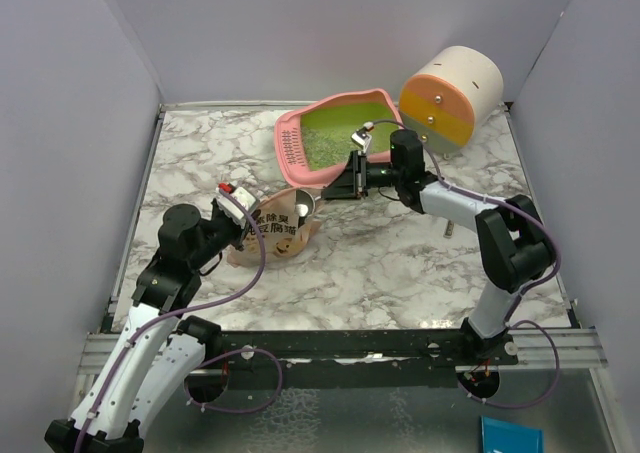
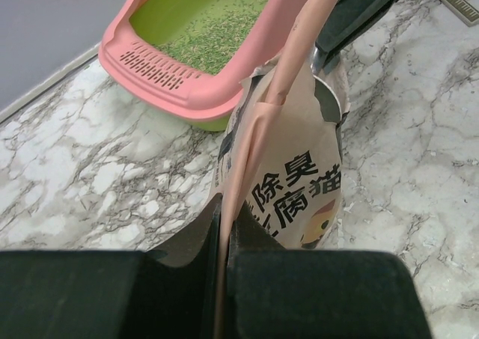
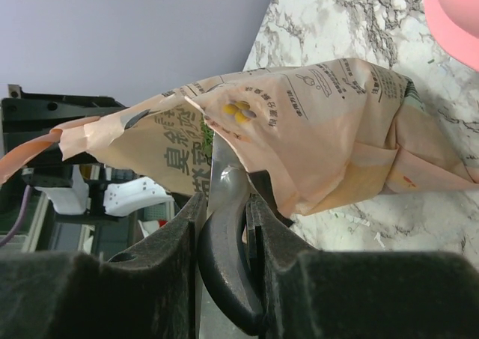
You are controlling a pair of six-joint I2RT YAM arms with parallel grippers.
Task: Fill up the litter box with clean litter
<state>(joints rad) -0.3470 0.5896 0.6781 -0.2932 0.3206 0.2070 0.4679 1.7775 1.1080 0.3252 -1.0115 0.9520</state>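
Litter box (image 1: 292,145) one, pouch (image 1: 278,235) one, scoop (image 3: 224,197) seemingly one

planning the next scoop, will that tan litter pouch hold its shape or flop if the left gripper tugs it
Probably floppy: the pouch is creased and sagging, its thin edge pinched flat in the left gripper. It likely slumps if released, since it leans rather than stands. Partly collapsed, it may be light enough for the scoop to drag.
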